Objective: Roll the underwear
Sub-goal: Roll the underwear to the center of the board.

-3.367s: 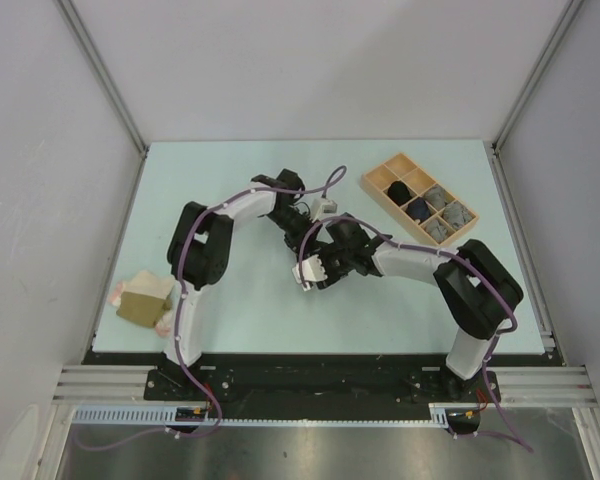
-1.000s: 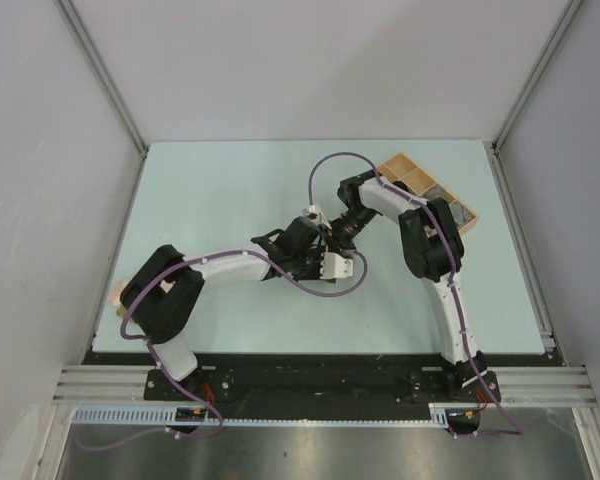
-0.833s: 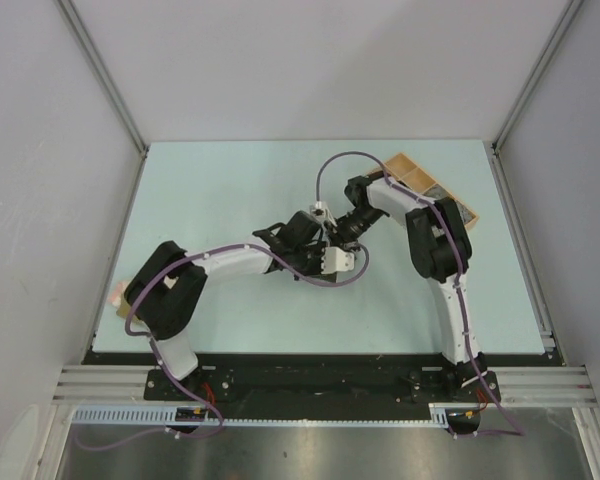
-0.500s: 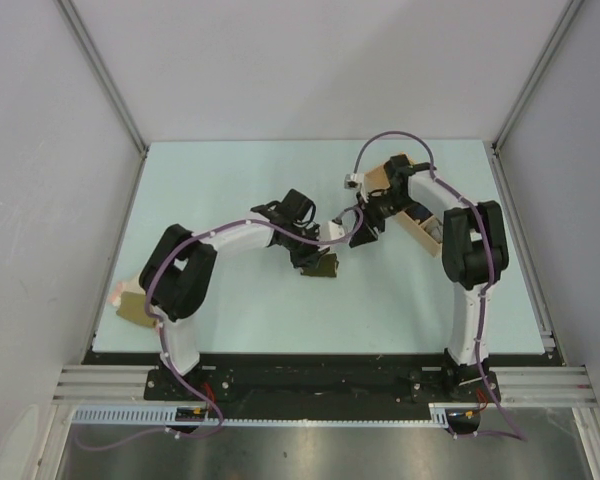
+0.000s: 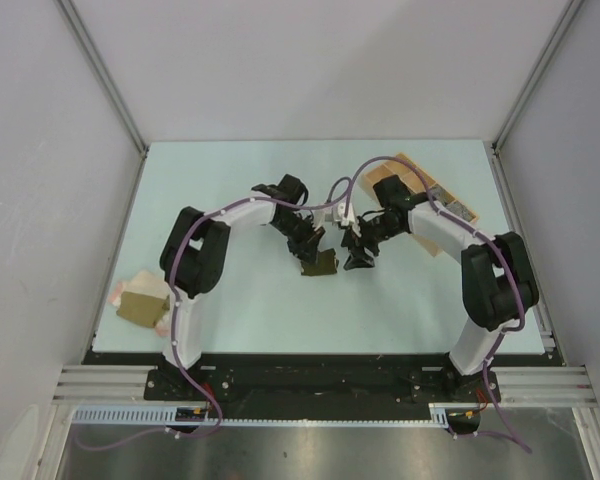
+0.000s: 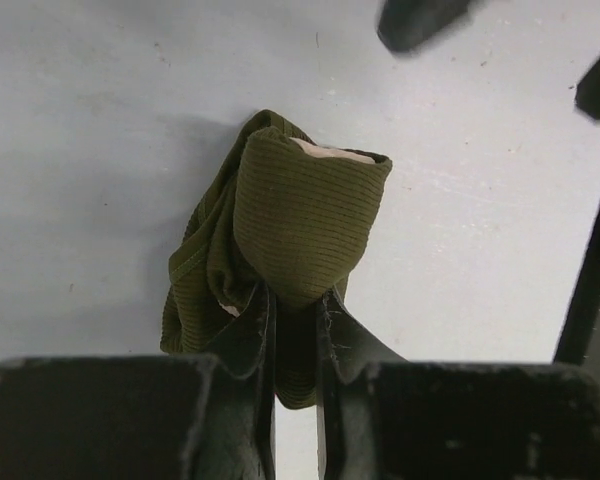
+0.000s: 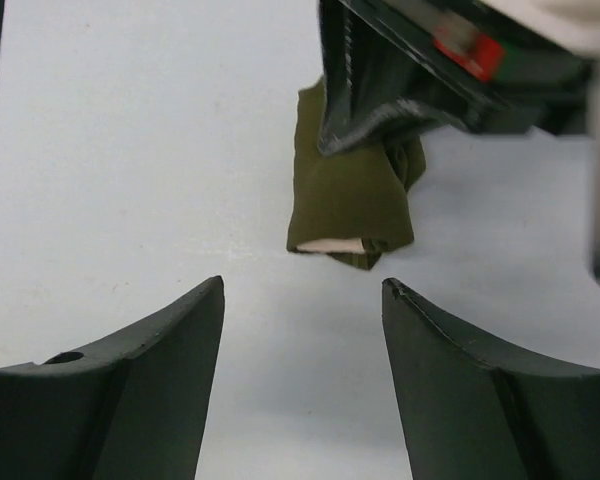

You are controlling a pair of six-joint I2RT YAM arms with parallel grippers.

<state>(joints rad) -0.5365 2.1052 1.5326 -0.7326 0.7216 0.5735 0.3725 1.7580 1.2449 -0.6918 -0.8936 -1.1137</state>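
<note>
A dark olive green underwear (image 5: 320,263) lies as a small roll on the pale table, a pink-beige lining showing at its open end (image 7: 330,245). My left gripper (image 6: 292,297) is shut on the rear of this roll (image 6: 300,215), cloth pinched between its fingers. In the top view the left gripper (image 5: 309,246) stands over the roll's far side. My right gripper (image 7: 302,287) is open just short of the roll's open end (image 7: 348,195), touching nothing. From above, the right gripper (image 5: 358,257) sits right beside the roll.
A light wooden tray (image 5: 412,162) with compartments stands at the back right, partly hidden under my right arm. At the table's left edge a small pile of underwear (image 5: 143,301), olive and pink-beige, lies beside my left arm's base.
My right gripper has opened, let go of the roll and drawn back a little to its right. The left gripper has kept its grip on the olive roll and shifted it slightly.
</note>
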